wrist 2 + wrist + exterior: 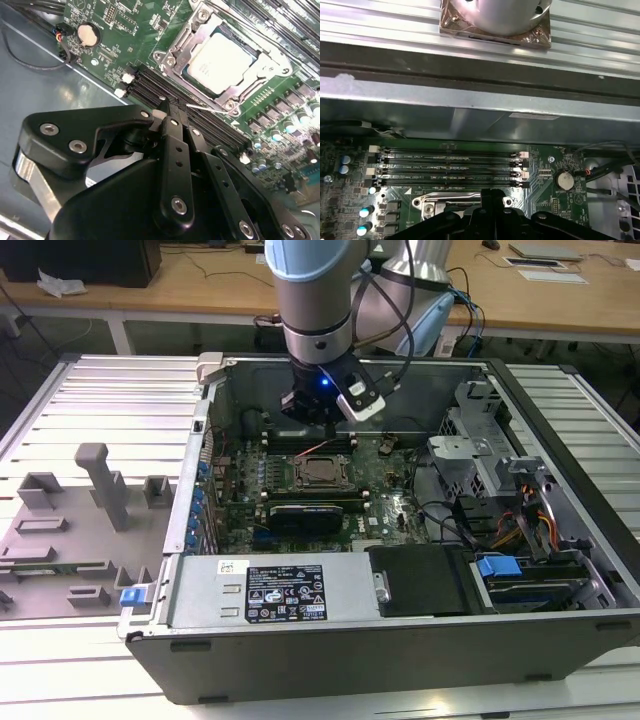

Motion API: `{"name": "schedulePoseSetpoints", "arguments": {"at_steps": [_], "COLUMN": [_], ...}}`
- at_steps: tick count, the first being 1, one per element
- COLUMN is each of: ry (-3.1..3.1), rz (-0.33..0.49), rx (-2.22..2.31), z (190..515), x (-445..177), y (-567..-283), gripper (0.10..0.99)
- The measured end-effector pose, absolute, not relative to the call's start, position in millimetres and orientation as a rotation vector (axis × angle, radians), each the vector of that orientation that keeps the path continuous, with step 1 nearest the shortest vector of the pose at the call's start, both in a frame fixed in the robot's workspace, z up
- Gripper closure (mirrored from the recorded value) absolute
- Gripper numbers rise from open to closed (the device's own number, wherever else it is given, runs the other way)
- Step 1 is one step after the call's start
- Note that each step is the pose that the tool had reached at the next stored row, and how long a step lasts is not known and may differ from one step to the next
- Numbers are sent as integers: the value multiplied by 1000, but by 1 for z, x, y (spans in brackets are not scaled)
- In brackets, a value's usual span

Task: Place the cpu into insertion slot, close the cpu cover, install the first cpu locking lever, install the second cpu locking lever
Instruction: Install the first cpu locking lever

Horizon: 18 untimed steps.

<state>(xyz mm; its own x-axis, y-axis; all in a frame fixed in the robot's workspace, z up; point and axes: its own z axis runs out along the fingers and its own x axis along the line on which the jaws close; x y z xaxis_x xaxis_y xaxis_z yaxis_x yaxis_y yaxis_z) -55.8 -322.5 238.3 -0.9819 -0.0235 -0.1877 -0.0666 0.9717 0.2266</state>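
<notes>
The pale silver square cpu (222,62) is sitting in the dark-framed insertion slot (322,473) mid-way across the green motherboard (125,30), with the thin silver cpu cover (187,37) lying closed over it. The black pincer (167,106), fingers drawn together, is hovering at the slot's edge. Both levers are judged outstanding.

**Open computer case with robot arm above**

Computer case (400,660), lid off, lying on a slatted metal table (110,390). Contents:
- a green circuit board (385,490)
- a square processor socket (322,472), pale metal at its centre
- a long black card (305,515) just beside the socket
- a labelled power supply box (270,590) along the near wall
- a drive cage (480,455) at the exterior view's right

Robot arm (312,300) reaches down into the case. Its gripper (322,423) hangs over the board on the socket's far side. Grey fixtures (100,485) stand on the table at the exterior view's left.
</notes>
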Motion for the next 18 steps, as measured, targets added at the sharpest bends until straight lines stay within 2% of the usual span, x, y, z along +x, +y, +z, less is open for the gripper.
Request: {"name": "schedulePoseSetpoints", "arguments": {"at_steps": [18], "ry": [2929], "rz": [335], "rx": [-54], "z": [230], "x": [-56], "y": [-321], "gripper": [980]}}
